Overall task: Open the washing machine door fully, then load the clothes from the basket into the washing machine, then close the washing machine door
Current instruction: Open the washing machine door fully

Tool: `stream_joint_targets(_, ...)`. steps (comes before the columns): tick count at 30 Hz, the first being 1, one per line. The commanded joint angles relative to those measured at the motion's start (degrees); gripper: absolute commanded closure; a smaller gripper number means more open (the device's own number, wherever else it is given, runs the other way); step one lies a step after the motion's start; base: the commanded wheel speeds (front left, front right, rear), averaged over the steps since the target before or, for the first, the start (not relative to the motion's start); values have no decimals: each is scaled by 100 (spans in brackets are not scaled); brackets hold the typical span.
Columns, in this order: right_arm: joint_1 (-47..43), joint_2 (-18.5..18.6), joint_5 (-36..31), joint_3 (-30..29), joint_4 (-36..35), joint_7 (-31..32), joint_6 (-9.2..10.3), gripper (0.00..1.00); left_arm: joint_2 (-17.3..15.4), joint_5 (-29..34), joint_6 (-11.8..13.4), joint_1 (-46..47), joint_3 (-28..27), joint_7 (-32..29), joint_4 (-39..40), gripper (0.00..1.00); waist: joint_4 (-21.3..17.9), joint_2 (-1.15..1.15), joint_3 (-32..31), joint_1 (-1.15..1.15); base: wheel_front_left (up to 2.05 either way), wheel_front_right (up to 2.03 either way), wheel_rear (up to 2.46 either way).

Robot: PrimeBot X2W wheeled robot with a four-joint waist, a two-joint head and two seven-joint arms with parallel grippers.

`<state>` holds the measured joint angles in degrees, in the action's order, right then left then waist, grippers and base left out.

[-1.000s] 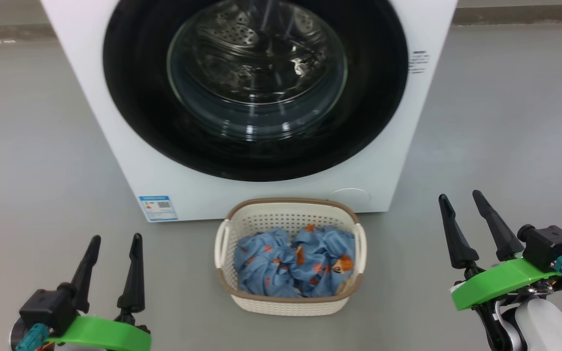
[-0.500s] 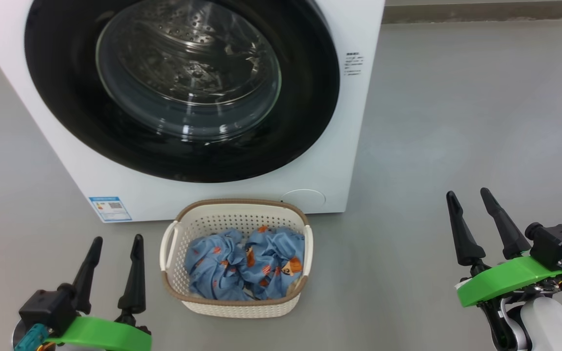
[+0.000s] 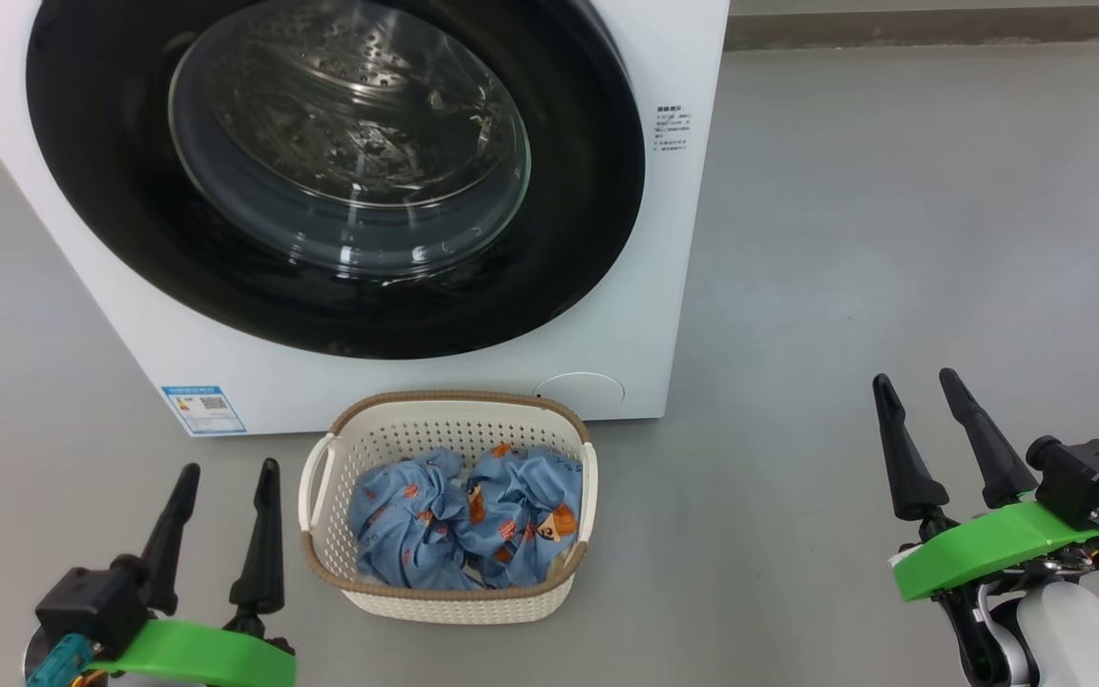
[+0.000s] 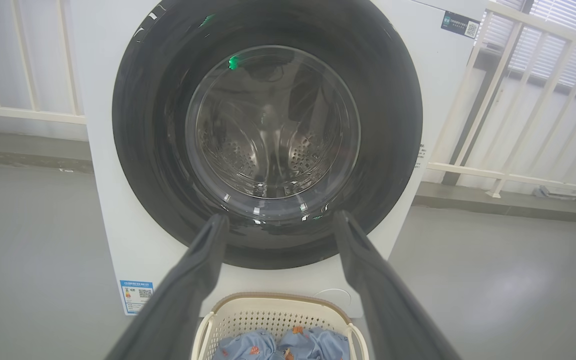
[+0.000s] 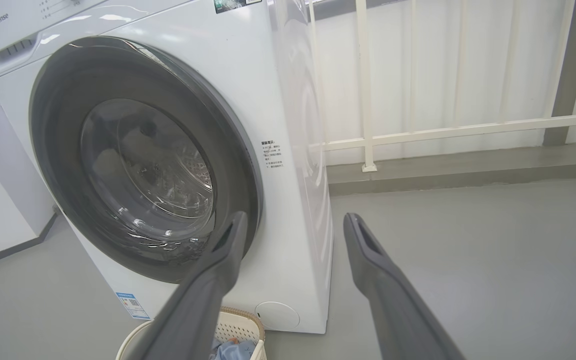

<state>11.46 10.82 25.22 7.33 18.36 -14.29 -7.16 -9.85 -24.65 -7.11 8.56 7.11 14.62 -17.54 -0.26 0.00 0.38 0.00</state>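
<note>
While the door (image 3: pixel 349 143) is shut at upper left, clothes (image 3: pixel 464 520) lie in the basket (image 3: pixel 454 606) below; the left gripper (image 3: pixel 230 466) and right gripper (image 3: pixel 914 376) gape empty at bottom corners.

A smooth, matt grey floor (image 3: pixel 893 239) spreads out, with soft patches of reflected light. Along its far edge runs a low grey concrete kerb (image 5: pixel 468 170). On the kerb stands a white metal railing (image 5: pixel 443 130) of thin upright bars. Behind it is a pale ribbed wall (image 5: pixel 468 60), and beside it rises a dark grey upright post (image 5: pixel 565 75).
</note>
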Motion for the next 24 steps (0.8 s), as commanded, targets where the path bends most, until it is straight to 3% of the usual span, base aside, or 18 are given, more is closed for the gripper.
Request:
stream_joint_targets(1,218,39,2,109,-115,-71,-33,0,-137,14,-3,266,-192,37,124,0,2,0,-2,0,0,0,0)
stream_joint_targets(24,196,12,-9,70,-143,-71,-33,0,64,120,14,212,-481,38,351,0,38,0,57,0,0,0,0)
